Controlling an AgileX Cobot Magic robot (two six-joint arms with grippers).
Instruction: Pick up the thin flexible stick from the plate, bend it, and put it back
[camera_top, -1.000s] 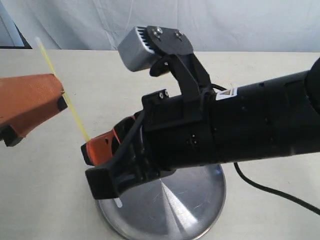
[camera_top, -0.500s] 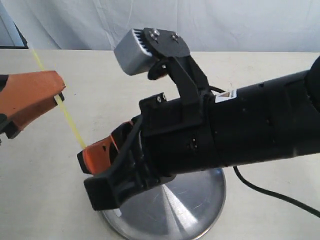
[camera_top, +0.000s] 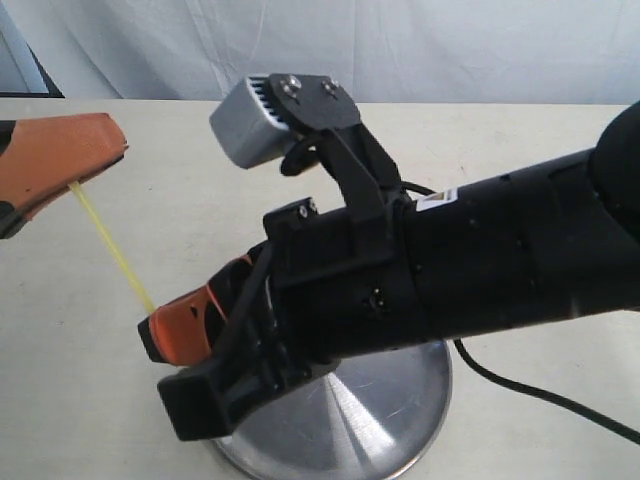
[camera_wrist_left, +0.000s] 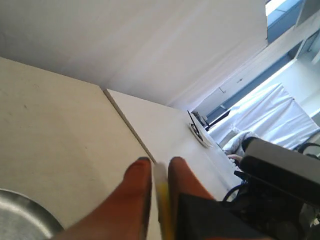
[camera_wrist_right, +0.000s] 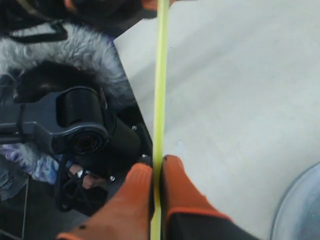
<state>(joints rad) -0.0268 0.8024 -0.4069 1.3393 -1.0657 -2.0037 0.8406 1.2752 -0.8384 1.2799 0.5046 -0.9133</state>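
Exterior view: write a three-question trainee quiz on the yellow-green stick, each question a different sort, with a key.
1. True or false: the stick lies on the plate.
2. What grips the stick? A) left jaws only B) right jaws only C) left jaws and right jaws
3. Fill in: between the two grippers, the stick looks ____.
Key: 1 false; 2 B; 3 straight.
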